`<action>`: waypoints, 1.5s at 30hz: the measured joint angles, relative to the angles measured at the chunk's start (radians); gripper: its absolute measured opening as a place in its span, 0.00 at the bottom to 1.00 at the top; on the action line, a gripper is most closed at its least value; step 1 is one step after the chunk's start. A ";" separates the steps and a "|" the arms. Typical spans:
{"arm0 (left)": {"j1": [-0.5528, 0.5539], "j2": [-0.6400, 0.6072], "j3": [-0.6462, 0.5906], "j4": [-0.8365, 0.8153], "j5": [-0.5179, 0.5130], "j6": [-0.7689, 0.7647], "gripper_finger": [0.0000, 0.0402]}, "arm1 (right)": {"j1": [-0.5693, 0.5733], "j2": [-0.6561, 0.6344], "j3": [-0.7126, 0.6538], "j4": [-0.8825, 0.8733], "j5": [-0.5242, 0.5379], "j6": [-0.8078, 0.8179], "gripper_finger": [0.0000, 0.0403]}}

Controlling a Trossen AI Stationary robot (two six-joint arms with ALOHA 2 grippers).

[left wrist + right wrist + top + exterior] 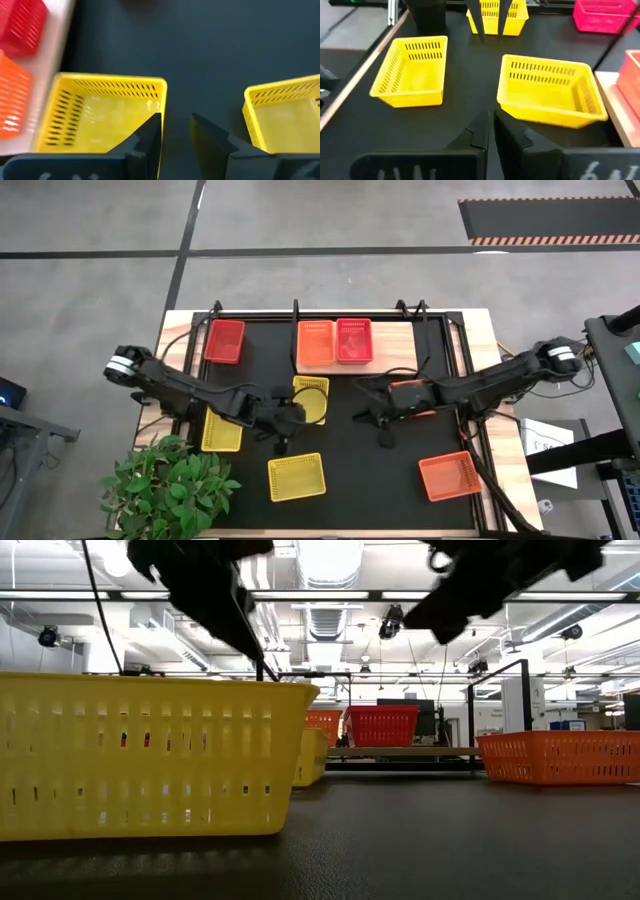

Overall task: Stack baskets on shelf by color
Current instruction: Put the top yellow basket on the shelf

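Note:
Two baskets sit on the wooden shelf [390, 340] at the table's far edge: an orange one [316, 343] and a red one [354, 340]. Three yellow baskets [311, 398] [222, 428] [296, 476], a red basket and an orange basket [450, 476] rest on the black mat. Another orange basket [410, 395] lies partly hidden under my right arm. My left gripper [176, 132] hovers open above the near corner of the middle yellow basket [107, 115], touching nothing. My right gripper [490, 130] is shut and empty over the mat's middle [385, 430].
A leafy plant [165, 480] stands at the table's near left corner. The shelf's black uprights [296, 310] rise along the far edge. Bare mat [370, 480] lies between the near yellow basket and the orange basket.

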 joint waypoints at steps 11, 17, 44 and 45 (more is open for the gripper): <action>-0.059 -0.147 -0.076 -0.001 -0.124 0.043 0.22 | -0.011 0.370 0.363 -0.111 0.156 -0.008 0.35; -0.060 -0.224 -0.129 0.005 -0.156 0.096 0.22 | -0.028 0.564 0.586 -0.277 0.152 0.034 0.40; -0.062 -0.418 -0.230 0.028 -0.173 0.128 0.22 | -0.047 0.737 0.777 -0.468 0.010 -0.113 0.02; -0.062 -0.422 -0.230 0.029 -0.173 0.128 0.22 | -0.041 0.710 0.777 -0.507 0.009 -0.133 0.02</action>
